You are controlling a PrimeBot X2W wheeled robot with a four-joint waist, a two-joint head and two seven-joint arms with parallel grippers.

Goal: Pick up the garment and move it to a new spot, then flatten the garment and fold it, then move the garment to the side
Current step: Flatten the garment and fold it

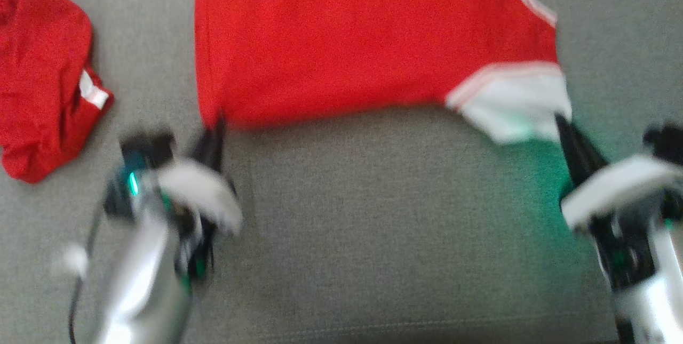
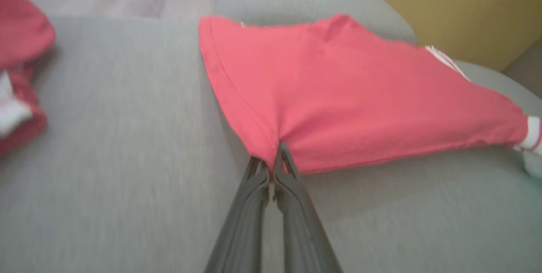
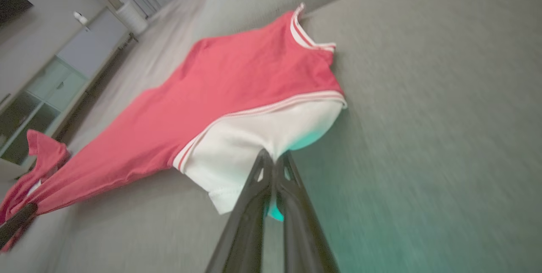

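Crosswise, garment (image 1: pixel 347 34) long axis left-right, white sleeve (image 1: pixel 512 101) rightward

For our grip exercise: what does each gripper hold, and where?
The red garment: left gripper pinches a hem corner, right gripper the white sleeve edge.

We see the red garment (image 1: pixel 347 40) stretched out ahead of both end effectors, its hem corner (image 2: pixel 271 150) pinched in the left end effector (image 2: pixel 273 167), its white sleeve (image 1: pixel 512 101) in the right end effector (image 3: pixel 273 158).
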